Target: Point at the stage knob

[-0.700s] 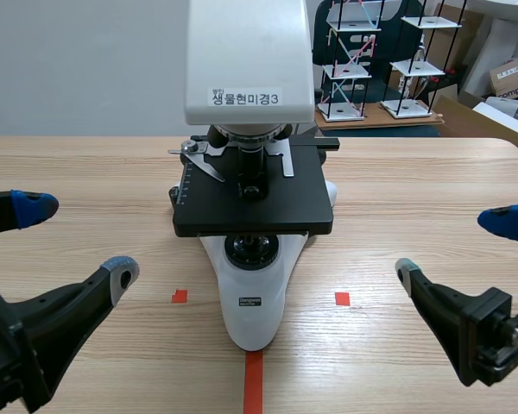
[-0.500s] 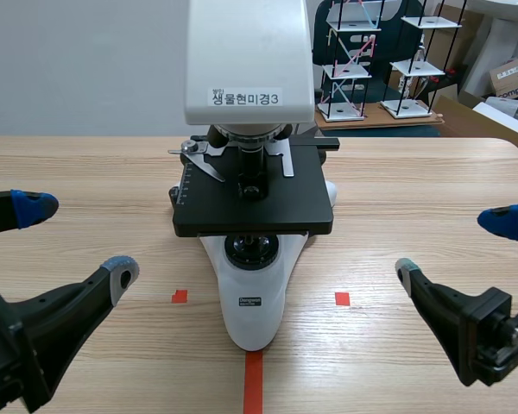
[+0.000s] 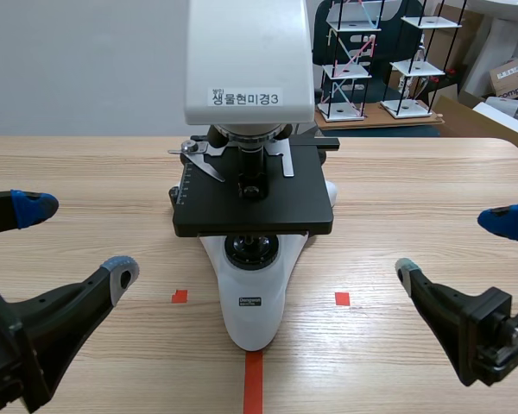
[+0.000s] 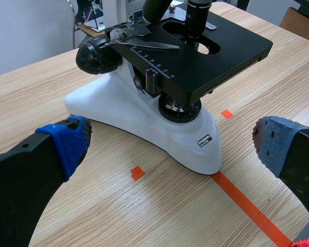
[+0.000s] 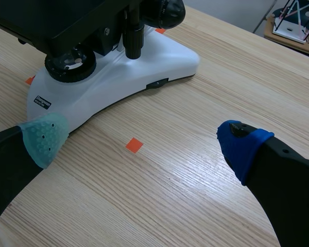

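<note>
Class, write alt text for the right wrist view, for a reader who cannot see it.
A white-based microscope with a black stage stands on a wooden table, ahead of the open right gripper, which touches nothing.

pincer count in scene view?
2: the left pincer sits low at the left of the microscope, open; the right pincer sits low at its right, open. Neither touches it. None seems hidden.
</note>
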Tool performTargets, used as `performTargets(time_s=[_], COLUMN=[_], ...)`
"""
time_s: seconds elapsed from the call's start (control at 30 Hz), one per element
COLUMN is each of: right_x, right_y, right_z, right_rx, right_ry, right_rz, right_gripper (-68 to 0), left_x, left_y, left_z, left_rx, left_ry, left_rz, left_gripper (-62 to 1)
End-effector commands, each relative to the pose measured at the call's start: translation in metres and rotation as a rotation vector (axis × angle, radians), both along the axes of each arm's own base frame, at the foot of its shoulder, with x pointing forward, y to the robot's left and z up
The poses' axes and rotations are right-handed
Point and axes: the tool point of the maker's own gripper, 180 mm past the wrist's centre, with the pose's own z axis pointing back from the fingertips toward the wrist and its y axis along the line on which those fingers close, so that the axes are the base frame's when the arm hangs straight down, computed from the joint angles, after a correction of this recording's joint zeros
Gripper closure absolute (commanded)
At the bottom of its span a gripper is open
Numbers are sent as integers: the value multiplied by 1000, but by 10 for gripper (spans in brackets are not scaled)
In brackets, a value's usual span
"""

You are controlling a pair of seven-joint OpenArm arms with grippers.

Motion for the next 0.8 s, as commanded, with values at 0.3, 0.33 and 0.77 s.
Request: performTargets(time_s=[0.3,0.33,0.77], right_x=[3,3,6], right_y=[-1,-1,-2], right_z=[7,7,6], right_rx=[5,5,-34], right_ry=[-29,-29,-42], right_rz=[1,1,11], right_gripper=[-642,-642,-138], left_x=[0,0,0], left_y=[-3,-3,-3], left_z=[9,9,9], left_rx=[-18,-18,-18], left_ry=[-20,-20,-20], left_rz=[-9,-9,-9], left_gripper=[-623,-623,-623])
